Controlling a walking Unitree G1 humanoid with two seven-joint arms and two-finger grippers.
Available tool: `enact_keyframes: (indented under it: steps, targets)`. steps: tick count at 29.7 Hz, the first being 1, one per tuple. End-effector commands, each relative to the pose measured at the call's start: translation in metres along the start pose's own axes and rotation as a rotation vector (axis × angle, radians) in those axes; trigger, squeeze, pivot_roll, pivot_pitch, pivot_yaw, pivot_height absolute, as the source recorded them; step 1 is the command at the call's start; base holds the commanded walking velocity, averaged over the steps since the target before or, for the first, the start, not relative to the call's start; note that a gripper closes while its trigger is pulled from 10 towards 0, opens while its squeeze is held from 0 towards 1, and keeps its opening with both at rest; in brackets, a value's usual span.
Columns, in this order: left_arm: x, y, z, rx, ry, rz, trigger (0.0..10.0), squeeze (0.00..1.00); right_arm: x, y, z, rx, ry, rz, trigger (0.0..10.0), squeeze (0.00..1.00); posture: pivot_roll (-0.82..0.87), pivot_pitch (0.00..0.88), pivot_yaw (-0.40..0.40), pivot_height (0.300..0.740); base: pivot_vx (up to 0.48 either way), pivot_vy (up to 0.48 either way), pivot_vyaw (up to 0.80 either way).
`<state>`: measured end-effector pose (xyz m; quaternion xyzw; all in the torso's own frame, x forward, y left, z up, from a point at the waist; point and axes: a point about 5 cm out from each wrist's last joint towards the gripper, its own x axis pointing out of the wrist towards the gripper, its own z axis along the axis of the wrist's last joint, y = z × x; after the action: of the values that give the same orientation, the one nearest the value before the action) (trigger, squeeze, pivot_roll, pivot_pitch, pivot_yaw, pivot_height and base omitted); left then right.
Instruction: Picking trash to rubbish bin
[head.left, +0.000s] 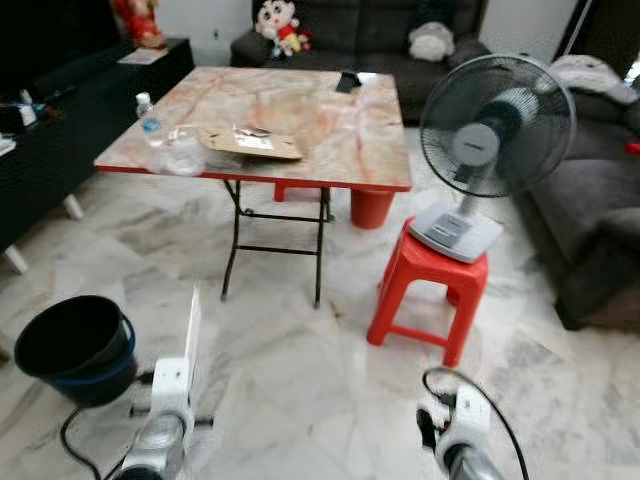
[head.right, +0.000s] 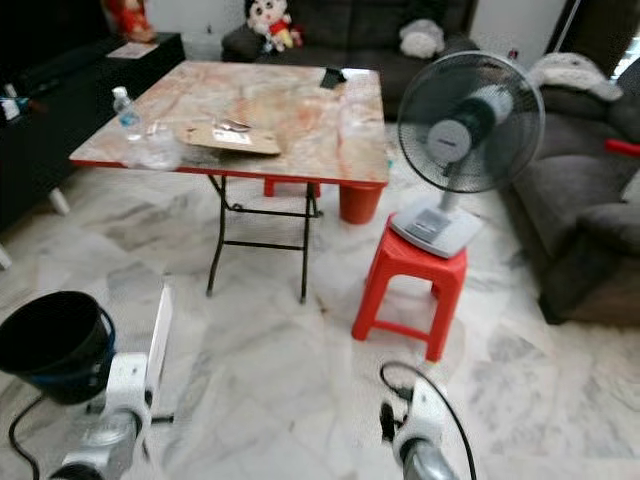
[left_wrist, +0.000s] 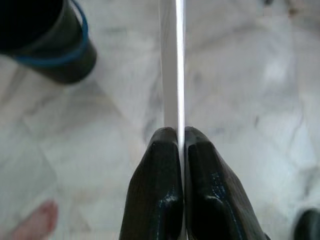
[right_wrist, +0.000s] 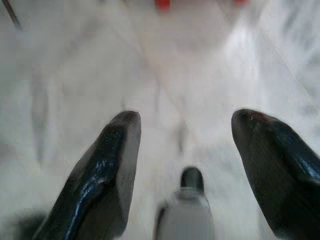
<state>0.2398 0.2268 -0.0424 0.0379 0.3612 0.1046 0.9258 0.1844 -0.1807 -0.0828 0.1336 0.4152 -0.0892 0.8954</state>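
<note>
My left gripper (left_wrist: 180, 134) is shut on a thin white flat piece of trash (left_wrist: 172, 60), seen edge-on and standing up from the arm (head.left: 192, 330) above the marble floor. The black rubbish bin with a blue band (head.left: 75, 345) stands on the floor just left of that arm, its mouth open upward. My right gripper (right_wrist: 185, 120) hangs low on the right with its fingers wide apart and only floor between them. On the folding table lie a brown flat packet (head.left: 252, 143), a crumpled clear plastic piece (head.left: 180, 152) and a small water bottle (head.left: 148, 117).
The marble-topped folding table (head.left: 330, 150) stands ahead. A fan (head.left: 492, 125) sits on a red stool (head.left: 430, 290) to its right. Dark sofas line the back and right side (head.left: 590, 200). A black cabinet (head.left: 50, 120) runs along the left. A cable lies near the bin (head.left: 70, 440).
</note>
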Motion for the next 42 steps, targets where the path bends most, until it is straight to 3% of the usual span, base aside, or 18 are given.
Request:
enact_keyframes:
  steps: [1,4,8,14,20,28,34,42]
  targets:
    - [-0.003,0.005,-0.016,-0.028,0.065,0.026,10.0,0.00,0.001,0.003,0.001,-0.017,0.008,0.005,10.0,0.00,0.02,0.000,-0.020,0.740,0.000,0.000,0.00]
    - [-0.009,0.009,-0.041,-0.034,0.151,0.038,10.0,0.00,-0.003,0.004,-0.016,0.000,0.062,0.000,10.0,0.00,0.01,0.000,-0.013,0.740,0.000,0.000,0.00]
    - [-0.013,0.010,-0.052,-0.024,0.183,0.038,10.0,0.00,-0.002,0.008,-0.017,-0.045,0.094,0.024,10.0,0.00,0.01,0.000,-0.006,0.740,0.000,0.000,0.00]
    - [-0.012,0.013,-0.050,-0.032,0.185,0.041,10.0,0.00,0.003,0.020,-0.001,-0.089,0.062,0.063,10.0,0.00,0.02,0.000,-0.007,0.740,0.000,0.000,0.00]
    - [-0.012,0.011,-0.050,-0.022,0.182,0.029,10.0,0.00,0.004,0.026,0.000,-0.179,0.071,0.082,10.0,0.00,0.03,0.000,-0.008,0.740,0.000,0.000,0.33]
    - [-0.014,0.014,-0.054,-0.018,0.191,0.031,10.0,0.00,0.001,0.021,-0.009,-0.127,0.092,0.062,10.0,0.00,0.03,0.000,0.000,0.740,0.000,0.000,0.58]
    - [-0.014,0.014,-0.053,-0.015,0.189,0.017,10.0,0.00,0.000,0.018,-0.012,-0.161,0.086,0.057,10.0,0.00,0.02,0.000,0.005,0.740,0.000,0.000,0.00]
    - [-0.014,0.015,-0.055,-0.014,0.194,0.032,10.0,0.00,-0.001,0.018,-0.015,-0.185,0.099,0.059,10.0,0.00,0.03,0.000,-0.004,0.740,0.270,0.000,0.80]
